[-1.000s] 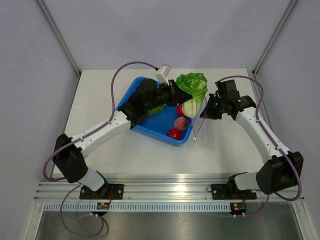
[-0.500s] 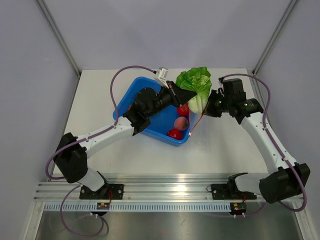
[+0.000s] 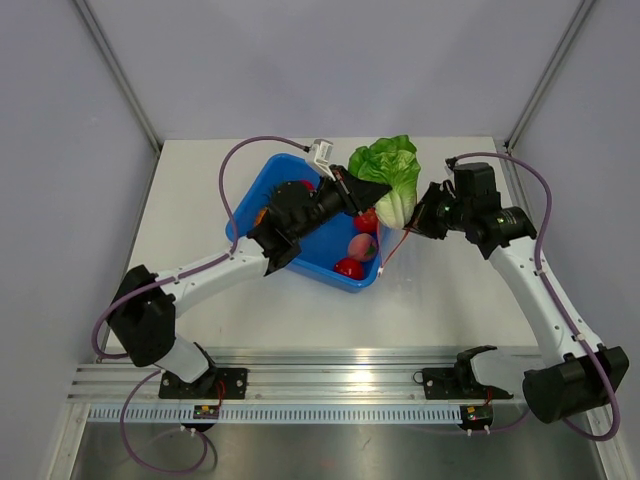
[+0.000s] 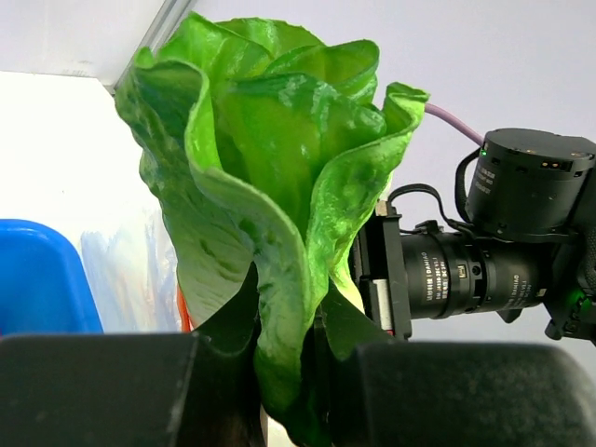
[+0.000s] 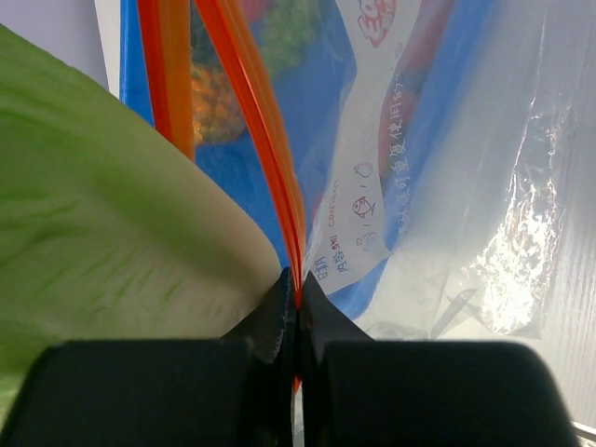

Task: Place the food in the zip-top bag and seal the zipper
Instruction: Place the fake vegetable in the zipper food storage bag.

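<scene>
My left gripper is shut on the side of the green leafy cabbage, held in the air past the blue tub's far right corner; in the left wrist view the cabbage fills the middle above the gripper. My right gripper is shut on the orange-red zipper of the clear zip-top bag, which hangs below it. The cabbage sits right beside the bag's mouth. A pink peach and round red fruits lie in the tub.
The blue rectangular tub stands mid-table under the left arm, its rim low on the left in the left wrist view. The right wrist's camera is close behind the cabbage. Grey walls enclose the table on three sides.
The left gripper has carried the cabbage a little up and toward the right gripper. The right arm has raised its gripper, still holding the bag's strip.
</scene>
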`<control>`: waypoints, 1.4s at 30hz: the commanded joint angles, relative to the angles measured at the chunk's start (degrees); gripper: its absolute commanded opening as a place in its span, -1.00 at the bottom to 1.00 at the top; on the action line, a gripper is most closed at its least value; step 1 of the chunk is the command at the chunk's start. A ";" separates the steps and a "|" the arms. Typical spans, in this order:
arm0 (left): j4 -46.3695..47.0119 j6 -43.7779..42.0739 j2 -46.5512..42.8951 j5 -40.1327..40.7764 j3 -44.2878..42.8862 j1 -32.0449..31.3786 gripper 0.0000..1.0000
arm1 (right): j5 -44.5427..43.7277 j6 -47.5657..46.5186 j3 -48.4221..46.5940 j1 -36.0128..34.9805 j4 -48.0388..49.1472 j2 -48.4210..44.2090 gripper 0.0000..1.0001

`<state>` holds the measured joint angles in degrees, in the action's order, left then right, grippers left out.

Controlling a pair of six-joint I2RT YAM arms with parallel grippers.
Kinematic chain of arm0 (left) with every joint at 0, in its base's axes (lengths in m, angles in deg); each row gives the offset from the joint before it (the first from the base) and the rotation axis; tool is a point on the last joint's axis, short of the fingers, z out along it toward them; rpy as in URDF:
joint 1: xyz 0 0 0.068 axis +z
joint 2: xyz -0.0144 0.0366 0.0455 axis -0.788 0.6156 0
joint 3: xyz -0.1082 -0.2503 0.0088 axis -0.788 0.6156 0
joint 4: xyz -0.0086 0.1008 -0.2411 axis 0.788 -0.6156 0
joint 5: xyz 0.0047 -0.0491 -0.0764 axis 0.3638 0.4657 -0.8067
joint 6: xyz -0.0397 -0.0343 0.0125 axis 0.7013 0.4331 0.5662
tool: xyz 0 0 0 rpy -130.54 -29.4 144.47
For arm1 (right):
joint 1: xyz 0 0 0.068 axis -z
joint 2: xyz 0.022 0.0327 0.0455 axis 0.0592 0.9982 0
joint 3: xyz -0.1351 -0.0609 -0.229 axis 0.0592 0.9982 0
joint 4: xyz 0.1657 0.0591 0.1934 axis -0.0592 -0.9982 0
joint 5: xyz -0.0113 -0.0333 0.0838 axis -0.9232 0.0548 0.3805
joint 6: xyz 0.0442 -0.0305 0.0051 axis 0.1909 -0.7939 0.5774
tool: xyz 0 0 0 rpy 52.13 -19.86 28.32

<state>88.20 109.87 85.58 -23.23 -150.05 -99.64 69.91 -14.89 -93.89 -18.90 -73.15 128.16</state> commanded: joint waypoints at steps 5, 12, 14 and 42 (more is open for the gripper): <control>-4.02 -6.80 -0.91 4.68 1.99 -0.53 -1.00 | 8.35 3.75 -0.12 -0.22 6.14 -3.65 -1.00; -7.44 -10.05 -2.05 5.29 3.31 -0.53 -1.00 | 8.96 3.22 -0.47 0.74 5.52 -4.35 -1.00; -7.80 -11.02 -2.49 5.21 3.93 -0.53 -1.00 | 9.05 3.31 -0.47 1.18 5.52 -4.35 -1.00; -1.12 5.49 -3.81 5.38 5.86 -2.02 -1.00 | 8.61 11.74 7.52 1.36 19.32 -6.72 -1.00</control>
<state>79.78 111.25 85.14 -19.30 -143.95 -101.41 77.98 -5.53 -87.11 -17.74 -60.38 123.42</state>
